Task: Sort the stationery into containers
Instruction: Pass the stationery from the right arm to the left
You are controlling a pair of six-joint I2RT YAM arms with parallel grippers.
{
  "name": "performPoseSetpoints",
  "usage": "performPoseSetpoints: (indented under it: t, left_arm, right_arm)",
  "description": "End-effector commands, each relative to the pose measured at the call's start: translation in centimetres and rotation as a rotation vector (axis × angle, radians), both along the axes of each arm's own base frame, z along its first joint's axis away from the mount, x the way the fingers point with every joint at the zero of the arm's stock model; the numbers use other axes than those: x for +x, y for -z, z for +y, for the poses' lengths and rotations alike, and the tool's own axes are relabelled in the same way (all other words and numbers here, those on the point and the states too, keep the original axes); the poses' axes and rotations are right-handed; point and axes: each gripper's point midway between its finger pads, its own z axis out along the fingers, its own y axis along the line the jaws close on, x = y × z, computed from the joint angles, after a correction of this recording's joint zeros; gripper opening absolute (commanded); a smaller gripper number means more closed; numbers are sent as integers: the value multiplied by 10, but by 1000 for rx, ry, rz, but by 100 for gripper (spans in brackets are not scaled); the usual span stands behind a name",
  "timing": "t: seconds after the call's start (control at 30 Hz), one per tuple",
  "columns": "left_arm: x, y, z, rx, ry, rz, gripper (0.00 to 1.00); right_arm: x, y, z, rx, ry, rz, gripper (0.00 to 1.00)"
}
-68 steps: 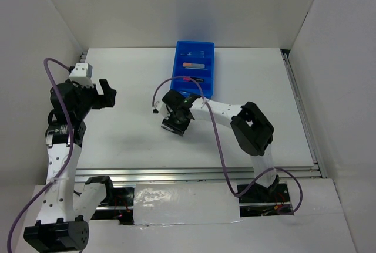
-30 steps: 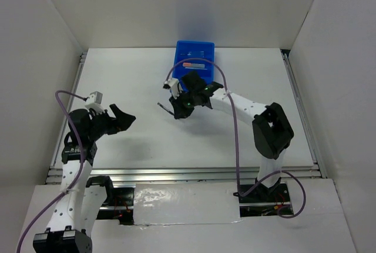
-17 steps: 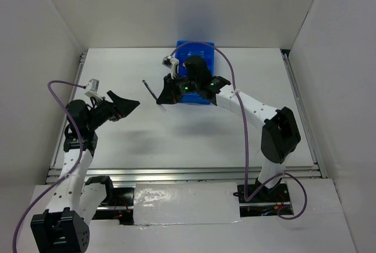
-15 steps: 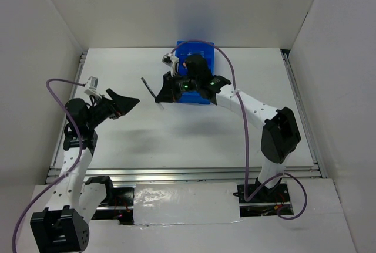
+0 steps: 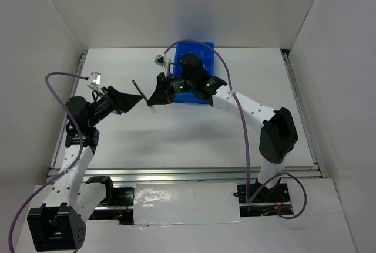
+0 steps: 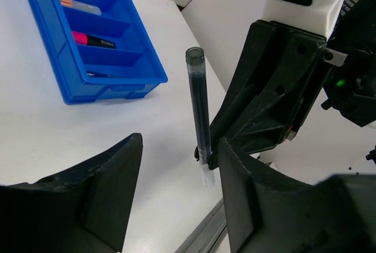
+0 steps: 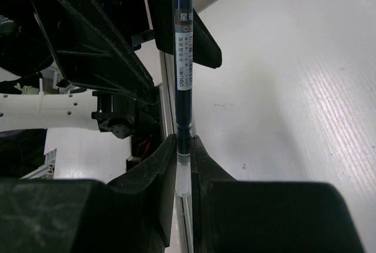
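Nearby: blue tray [image 6: 117, 88] on the worktop [image 5: 176, 141], right of the pen [image 6: 198, 112]; pink marker [image 6: 91, 40] and orange marker [image 6: 76, 4] in separate compartments
Left gripper [image 6: 176, 153]: jaws spread, close before the pen
Pen: aloft, long axis slanting, free end far-left
Right gripper [image 7: 184, 147]: jaws clenched on its pale end

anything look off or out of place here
Nothing looks spilled or damaged. The one oddity is the dark pen: it is outside the blue tray, pinched at one end by the right end effector and held in front of the open left end effector.
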Motion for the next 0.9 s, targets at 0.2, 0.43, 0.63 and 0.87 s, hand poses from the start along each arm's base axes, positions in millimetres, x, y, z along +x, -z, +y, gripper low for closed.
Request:
performPoseSetpoints:
  t: [0.2,0.43,0.63,0.87]
  left_arm:
    - [-2,-42,-5,-9,33,-134,61]
    - [2,-44,-7,-25,45,-129,45]
    - [5,-44,-6,-22,37,-113,5]
    - [21,-61,-10,74,33,-188,0]
  right_arm:
    - [-12,-31,14,84,-73,-76,0]
    - [-14,-31,18,88,-78,-82,0]
    - [-10,-34,15,83,-56,-82,27]
    - [56,-65,-47,96,229,-92,62]
